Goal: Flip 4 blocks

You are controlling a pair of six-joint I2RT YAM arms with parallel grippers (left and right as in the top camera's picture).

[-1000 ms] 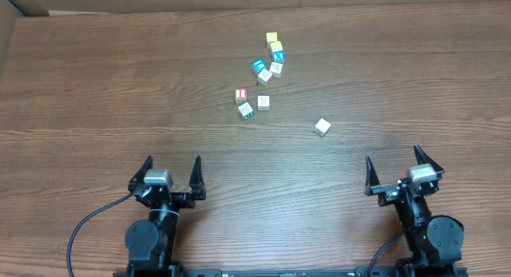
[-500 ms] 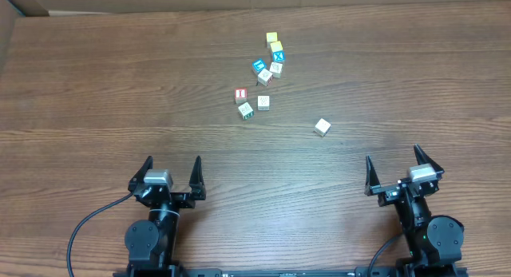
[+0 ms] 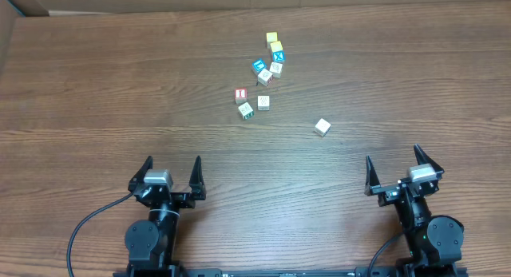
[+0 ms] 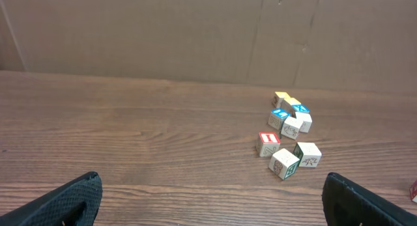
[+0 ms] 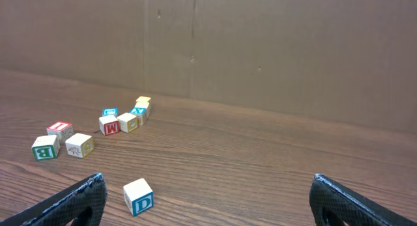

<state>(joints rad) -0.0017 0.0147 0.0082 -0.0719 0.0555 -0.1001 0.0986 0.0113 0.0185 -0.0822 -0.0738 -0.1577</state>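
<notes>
Several small wooden cubes lie at the far middle of the table. The red-and-white block [image 3: 240, 94] [image 4: 268, 144] sits beside the green-marked block [image 3: 246, 110] [image 4: 284, 163] and a pale cream block [image 3: 263, 102] [image 4: 307, 154]. Another cream block [image 3: 322, 127] lies alone to the right, showing a blue D in the right wrist view [image 5: 139, 196]. My left gripper [image 3: 172, 163] [image 4: 212, 182] and right gripper [image 3: 393, 157] [image 5: 208, 182] rest near the front edge, both open and holding nothing, well short of the blocks.
Behind the task blocks is a tight group of other cubes: yellow-faced ones [image 3: 271, 37], blue-faced ones [image 3: 259, 66] and a cream one with a red M [image 5: 109, 126]. A cardboard wall [image 5: 260, 50] stands along the far edge.
</notes>
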